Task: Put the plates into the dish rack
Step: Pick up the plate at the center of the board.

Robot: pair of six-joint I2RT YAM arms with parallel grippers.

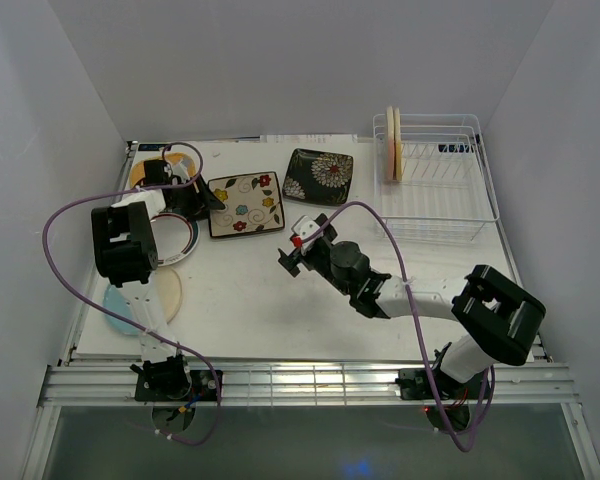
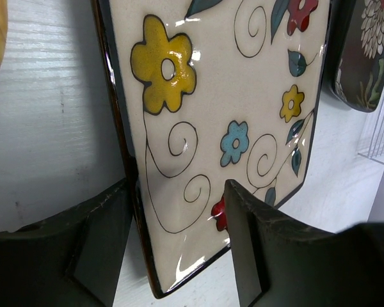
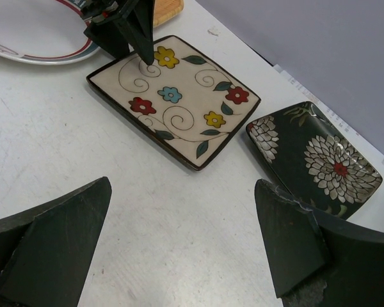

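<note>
The square cream floral plate (image 1: 246, 206) (image 2: 211, 109) (image 3: 179, 96) lies flat on the table. My left gripper (image 1: 211, 196) (image 2: 179, 192) is open and straddles its left corner, with one finger over the face and the other outside the rim. To its right lies the black floral plate (image 1: 318, 175) (image 3: 320, 157). At the back right, the white wire dish rack (image 1: 450, 200) holds two round plates (image 1: 393, 145) standing on edge. My right gripper (image 1: 298, 245) (image 3: 184, 192) hangs wide open over bare table, in front of both square plates and holding nothing.
A green-rimmed white plate (image 1: 185, 240) (image 3: 32, 38) lies under the left arm. An orange plate (image 1: 148, 172) sits at the back left corner. A round blue plate and a round cream plate (image 1: 125, 305) lie overlapping near the left arm's base. White walls close in the table.
</note>
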